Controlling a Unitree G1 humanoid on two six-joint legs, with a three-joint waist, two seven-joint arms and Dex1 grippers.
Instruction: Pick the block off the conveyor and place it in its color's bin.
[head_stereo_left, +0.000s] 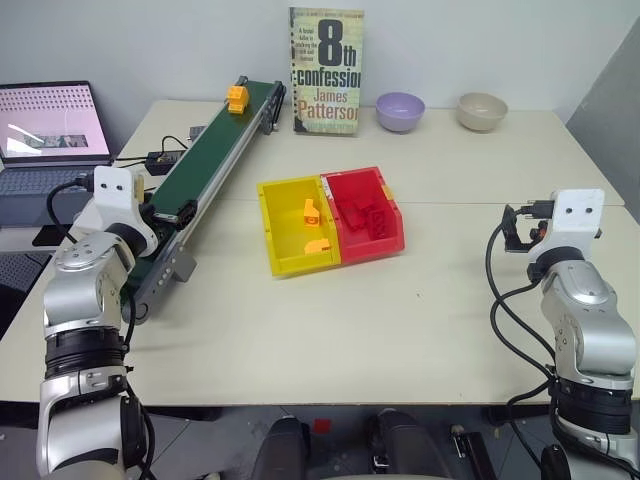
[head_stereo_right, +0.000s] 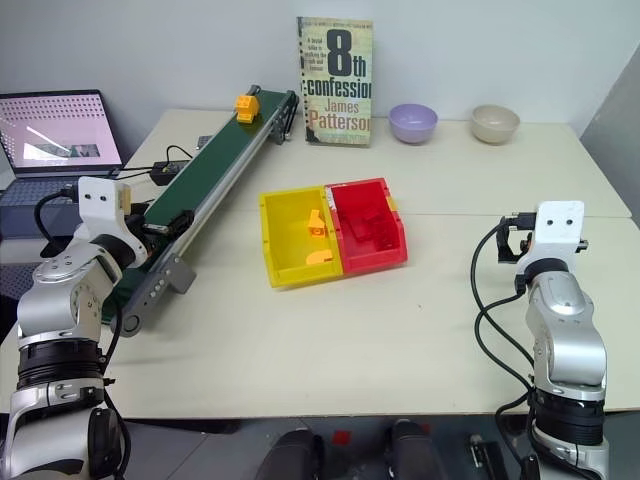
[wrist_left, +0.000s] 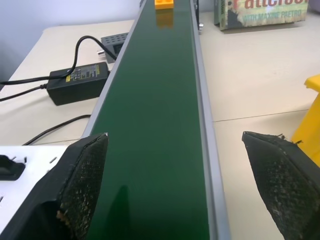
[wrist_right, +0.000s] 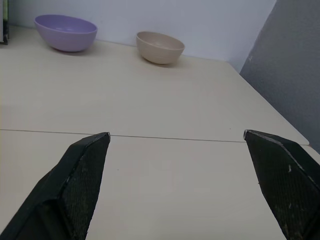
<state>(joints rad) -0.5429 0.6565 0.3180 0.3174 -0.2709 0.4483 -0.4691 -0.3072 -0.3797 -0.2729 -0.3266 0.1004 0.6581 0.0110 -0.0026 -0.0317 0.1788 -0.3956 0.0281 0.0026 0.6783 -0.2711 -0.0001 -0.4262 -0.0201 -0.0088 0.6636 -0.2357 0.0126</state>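
At the far left, a laptop (head_stereo_left: 50, 130) stands open at the edge of the surface (head_stereo_left: 420, 320), its screen lit in pink and white; no text on it can be read. Beside it lies a black power adapter (wrist_left: 77, 82) with a yellowish label, print too small to make out.

The left end effector (wrist_left: 175, 150) is held over the near end of the conveyor (head_stereo_left: 215, 150), fingers spread wide, one on each side of the belt, holding nothing. The conveyor runs diagonally away toward the back of the surface. The block (head_stereo_left: 237, 97) sits on the belt at its far end, well apart from the left end effector.

Just past that end, a paperback book (head_stereo_left: 327, 70) stands upright against the wall. Its cover reads "8th confession" and "James Patterson" (a line of smaller print above the title is not legible).

Mid-surface sits the bin (head_stereo_left: 295, 225), joined along one side to a red bin (head_stereo_left: 368, 212). The yellow one holds two small yellow-orange pieces; the red one holds dark red bricks.

Toward the back right stand a lilac bowl (head_stereo_left: 400, 110) and, beyond it, a beige bowl (head_stereo_left: 482, 110), both upright and unmarked.

At the right, the right end effector (wrist_right: 177, 175) hangs over bare surface, fingers wide apart and empty.
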